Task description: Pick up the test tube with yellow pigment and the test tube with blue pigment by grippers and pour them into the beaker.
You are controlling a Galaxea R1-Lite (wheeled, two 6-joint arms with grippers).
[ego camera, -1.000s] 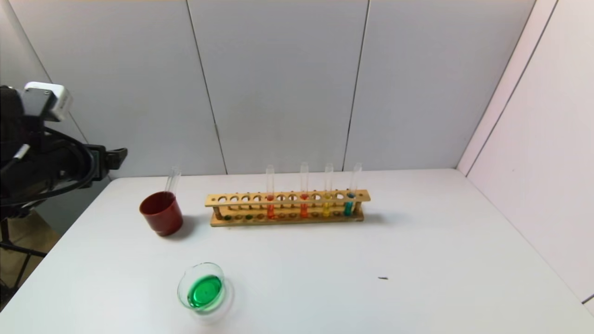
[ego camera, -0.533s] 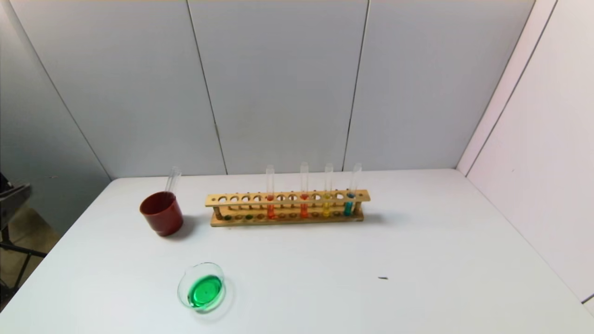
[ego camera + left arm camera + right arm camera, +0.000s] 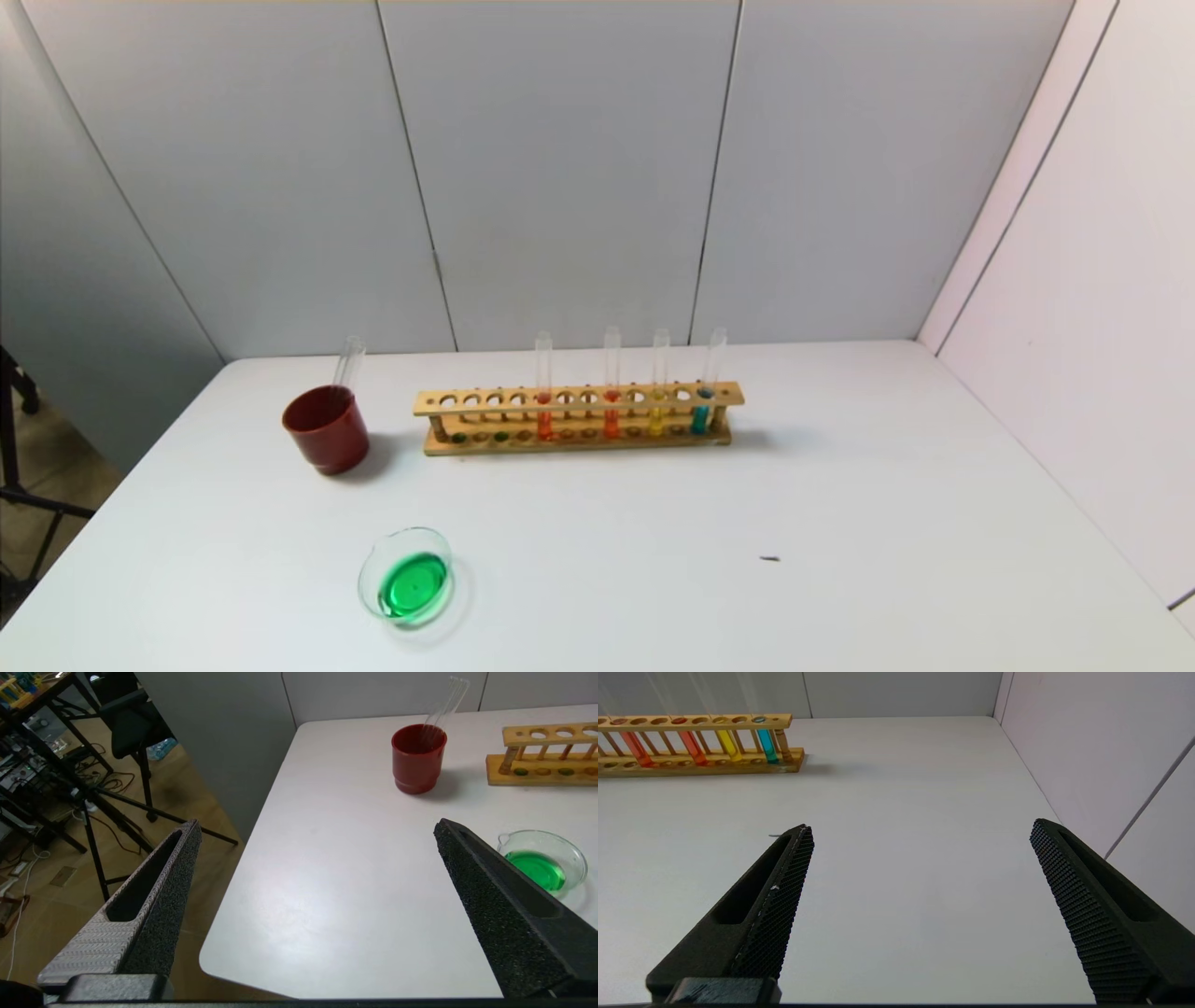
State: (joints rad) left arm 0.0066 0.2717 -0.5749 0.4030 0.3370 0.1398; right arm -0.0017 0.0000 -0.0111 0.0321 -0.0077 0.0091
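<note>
Table (image 3: 840, 485) white — grey wall panels (image 3: 560, 168) behind, rack (image 3: 579, 418) centred.

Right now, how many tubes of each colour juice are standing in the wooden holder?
Orange-red: 2, one test tube and another
Yellow: 1, the test tube with yellow pigment
Blue: 1, the test tube with blue pigment
Total: 4 tubes in the wooden rack

wooden rack (image 3: 544, 756) cut off, tube (image 3: 349, 362) base hidden in cup (image 3: 326, 429)
</note>
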